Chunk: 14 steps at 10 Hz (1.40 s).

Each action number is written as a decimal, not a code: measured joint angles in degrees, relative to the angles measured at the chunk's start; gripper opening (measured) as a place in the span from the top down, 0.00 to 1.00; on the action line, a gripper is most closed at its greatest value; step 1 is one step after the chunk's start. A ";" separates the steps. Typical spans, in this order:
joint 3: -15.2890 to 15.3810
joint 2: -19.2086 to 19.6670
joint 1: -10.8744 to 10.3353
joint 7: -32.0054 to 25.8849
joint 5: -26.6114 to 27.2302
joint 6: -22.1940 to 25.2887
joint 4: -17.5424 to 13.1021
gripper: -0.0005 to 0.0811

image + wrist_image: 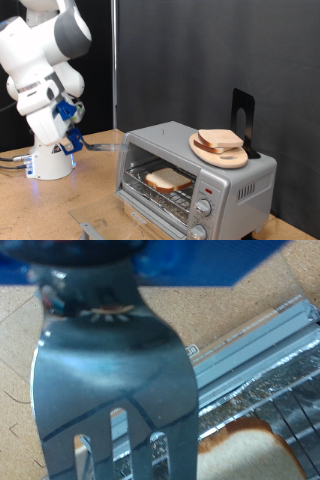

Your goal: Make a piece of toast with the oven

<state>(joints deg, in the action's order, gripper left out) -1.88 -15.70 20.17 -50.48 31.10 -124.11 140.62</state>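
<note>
Behind the brown table (40, 215) a black curtain is hanging, and my tool (82, 143) is gripping a shiny spatula (115, 370) near the open oven (200, 180), where the piece of toast (168, 179) is lying on the rack, so I am keeping the spatula flat and slow.

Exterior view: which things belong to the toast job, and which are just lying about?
Job: piece of toast on the oven rack; metal spatula; gripper left of oven.
Lying about: wooden plate with bread slices atop oven; black stand.
</note>
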 joint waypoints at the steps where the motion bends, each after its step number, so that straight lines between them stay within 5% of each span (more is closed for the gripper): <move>1: -0.29 -0.57 0.06 0.08 -0.02 1.58 -0.39 0.51; 6: 1.38 -1.16 -2.82 -1.60 5.43 2.25 -0.12 0.51; 14: 13.26 -5.46 -9.93 4.93 10.12 -1.60 0.49 0.51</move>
<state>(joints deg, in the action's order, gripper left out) 11.38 -21.15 10.24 -45.55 41.22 -125.72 141.11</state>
